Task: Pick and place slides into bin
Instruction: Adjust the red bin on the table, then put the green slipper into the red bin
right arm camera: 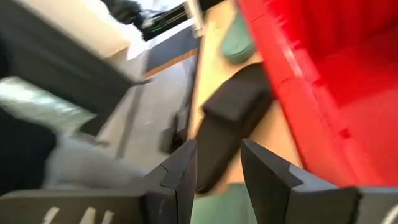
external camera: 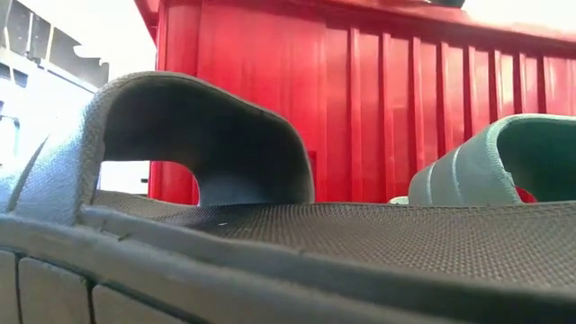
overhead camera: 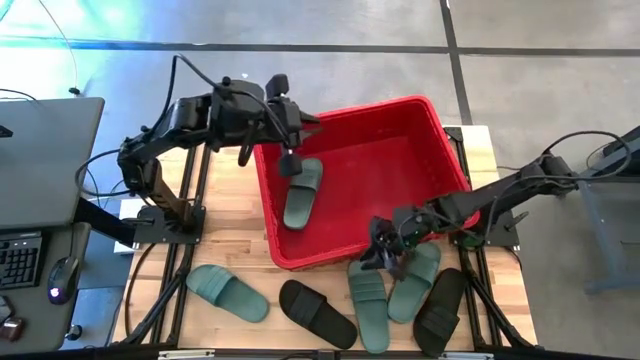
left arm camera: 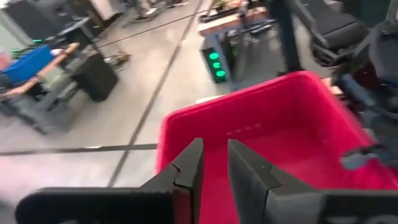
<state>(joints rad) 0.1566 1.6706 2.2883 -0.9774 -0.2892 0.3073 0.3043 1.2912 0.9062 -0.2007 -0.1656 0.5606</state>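
The red bin (overhead camera: 440,130) stands on the table's far middle, and one sage green slide (overhead camera: 302,192) lies flat inside it near its left wall. On the table in front of the bin lie a green slide (overhead camera: 228,292), a black slide (overhead camera: 317,313), two green slides (overhead camera: 368,305) (overhead camera: 415,280) and a black slide (overhead camera: 438,310). My left gripper (overhead camera: 312,125) is open and empty above the bin's far left corner (left arm camera: 214,155). My right gripper (overhead camera: 378,258) is open, low over the green slides at the bin's near wall (right arm camera: 217,158). I cannot tell whether it touches one.
The low view is filled by a dark slide's strap (external camera: 180,135) close to the camera, with another slide's strap (external camera: 504,162) and the bin's wall (external camera: 360,90) behind. A desk with a keyboard and mouse (overhead camera: 40,200) stands left of the table.
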